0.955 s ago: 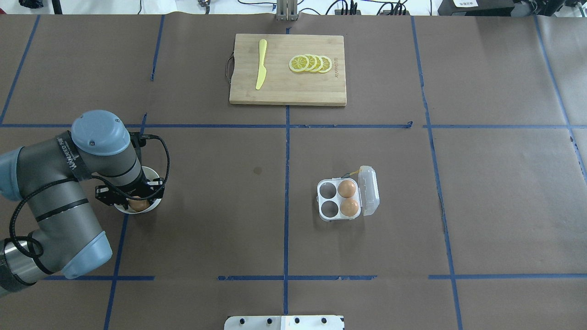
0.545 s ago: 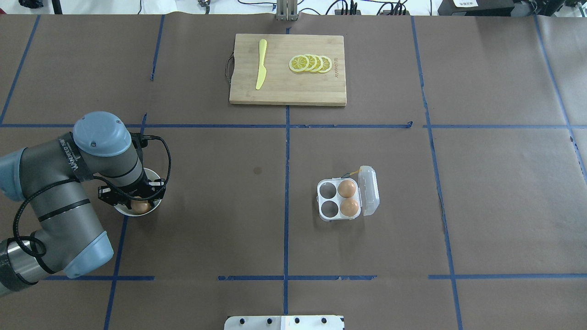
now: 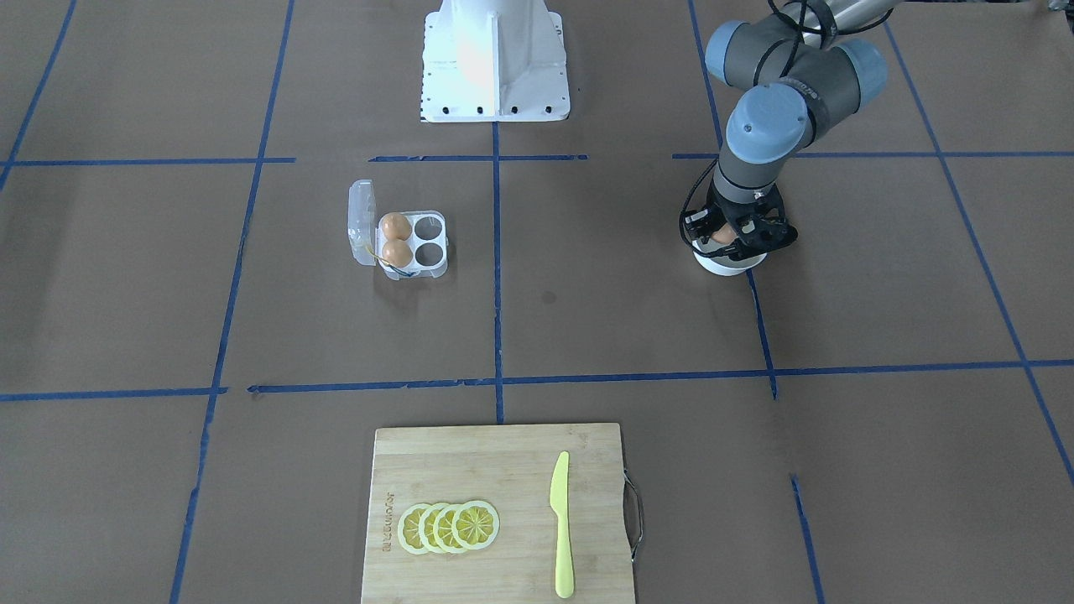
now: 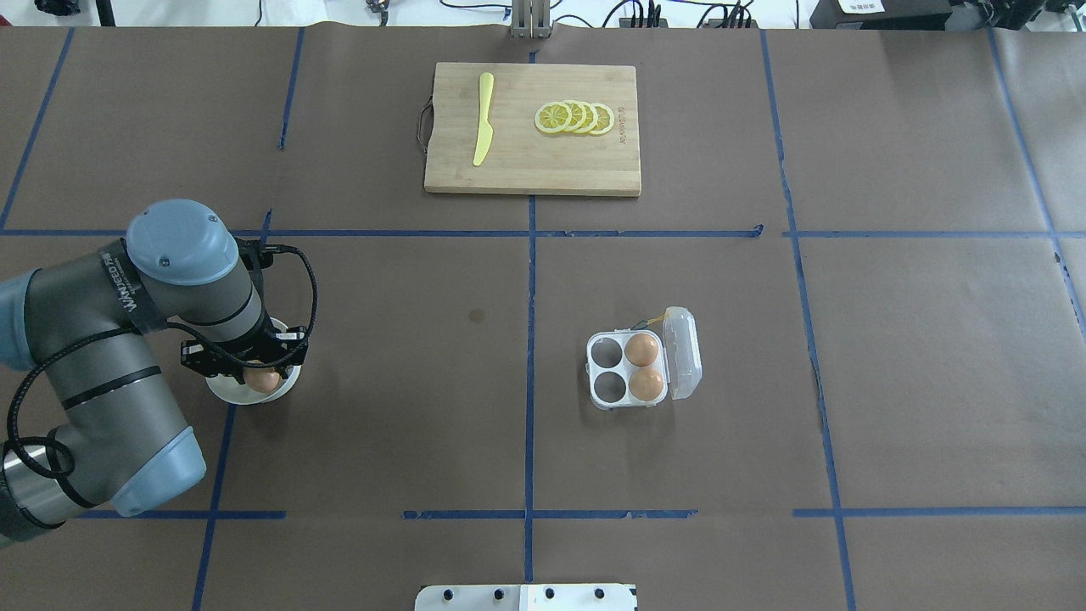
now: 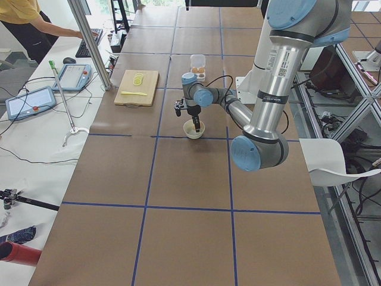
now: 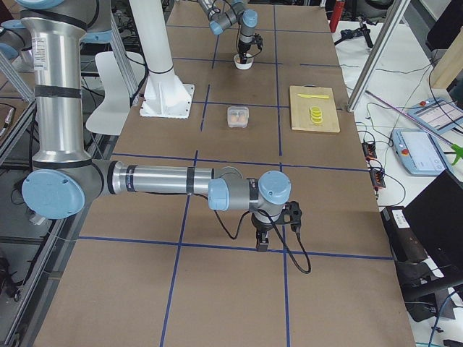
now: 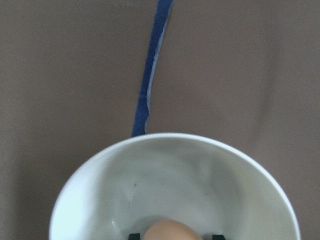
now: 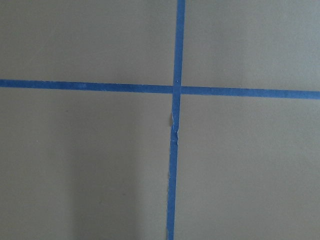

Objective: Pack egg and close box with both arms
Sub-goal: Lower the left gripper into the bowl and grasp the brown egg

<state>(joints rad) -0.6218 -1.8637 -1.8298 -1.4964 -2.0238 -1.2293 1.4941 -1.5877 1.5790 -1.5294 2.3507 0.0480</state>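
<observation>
My left gripper [image 4: 254, 363] hangs over a white bowl [image 4: 227, 392] at the table's left and is shut on an orange-brown egg [image 4: 265, 380]. In the left wrist view the egg [image 7: 170, 231] sits between the black fingertips [image 7: 134, 236], above the bowl's floor [image 7: 165, 185]. The clear carton [image 4: 607, 368] stands right of centre with its lid [image 4: 684, 353] open; two eggs [image 4: 642, 349] fill its right cups and the two left cups are empty. My right gripper [image 6: 262, 242] shows only in the exterior right view and at the top edge of the exterior left view, low over bare table; I cannot tell whether it is open.
A wooden cutting board [image 4: 533, 161] with a yellow knife [image 4: 483, 119] and lemon slices [image 4: 574, 117] lies at the far middle. The white pedestal [image 3: 493, 59] stands at the robot's side. Blue tape lines cross the brown table cover.
My left wrist has shifted slightly left over the bowl, with the egg still between its fingers. The carton and its eggs have not moved.
</observation>
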